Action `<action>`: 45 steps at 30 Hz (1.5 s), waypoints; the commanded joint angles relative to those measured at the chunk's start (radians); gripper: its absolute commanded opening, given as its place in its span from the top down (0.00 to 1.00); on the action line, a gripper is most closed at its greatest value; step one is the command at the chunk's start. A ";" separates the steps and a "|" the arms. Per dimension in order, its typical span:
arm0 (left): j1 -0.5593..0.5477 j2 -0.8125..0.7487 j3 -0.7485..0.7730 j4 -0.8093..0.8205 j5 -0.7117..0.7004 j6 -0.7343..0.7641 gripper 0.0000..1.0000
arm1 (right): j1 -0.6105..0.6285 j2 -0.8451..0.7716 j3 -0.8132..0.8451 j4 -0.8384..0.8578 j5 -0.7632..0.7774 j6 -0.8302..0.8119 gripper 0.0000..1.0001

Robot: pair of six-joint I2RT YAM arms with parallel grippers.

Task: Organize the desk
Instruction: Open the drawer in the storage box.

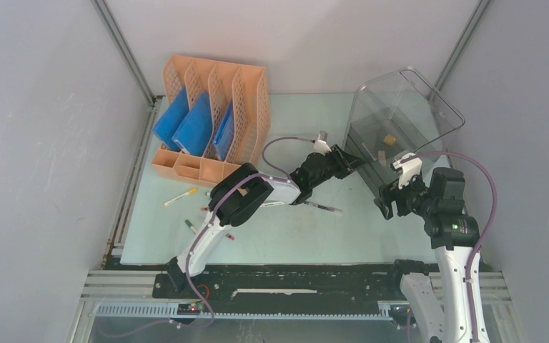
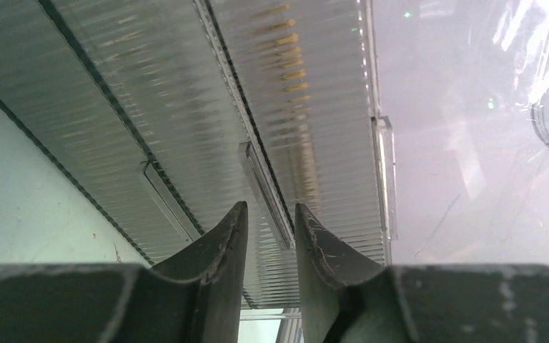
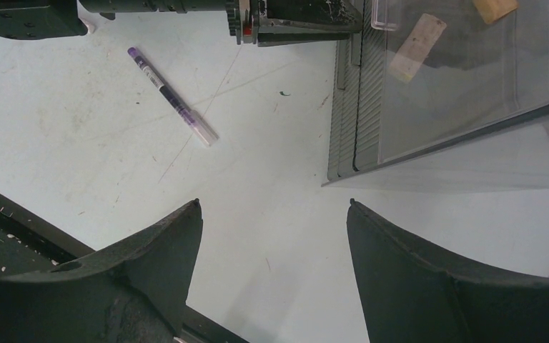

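The desk (image 1: 271, 232) is a pale mint-green tabletop. My left gripper (image 1: 350, 163) reaches right to the front of the clear drawer box (image 1: 400, 121). In the left wrist view its fingers stand close together with a narrow gap, and the left gripper (image 2: 271, 207) straddles a thin clear drawer handle (image 2: 263, 186) without visibly pinching it. My right gripper (image 1: 389, 204) hovers in front of the box, wide open, and in its own view the right gripper (image 3: 274, 204) has only bare desk (image 3: 271, 179) between its fingers.
An orange file rack (image 1: 214, 114) with blue folders (image 1: 186, 121) stands at the back left. A purple pen (image 3: 173, 106) lies mid-desk. A yellow marker (image 1: 180, 197) and small bits (image 1: 189, 224) lie at the left. Tan pieces (image 3: 417, 47) sit inside the box.
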 commanded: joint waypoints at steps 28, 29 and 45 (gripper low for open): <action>0.023 -0.169 -0.272 0.094 -0.080 0.054 1.00 | 0.027 -0.012 -0.005 0.035 0.016 0.008 0.19; 0.023 -0.181 -0.295 0.105 -0.096 0.057 1.00 | 0.028 -0.012 -0.007 0.035 0.017 0.008 0.19; 0.026 -0.319 -0.461 0.112 -0.115 0.163 0.65 | 0.035 -0.013 -0.008 0.037 0.013 0.008 0.19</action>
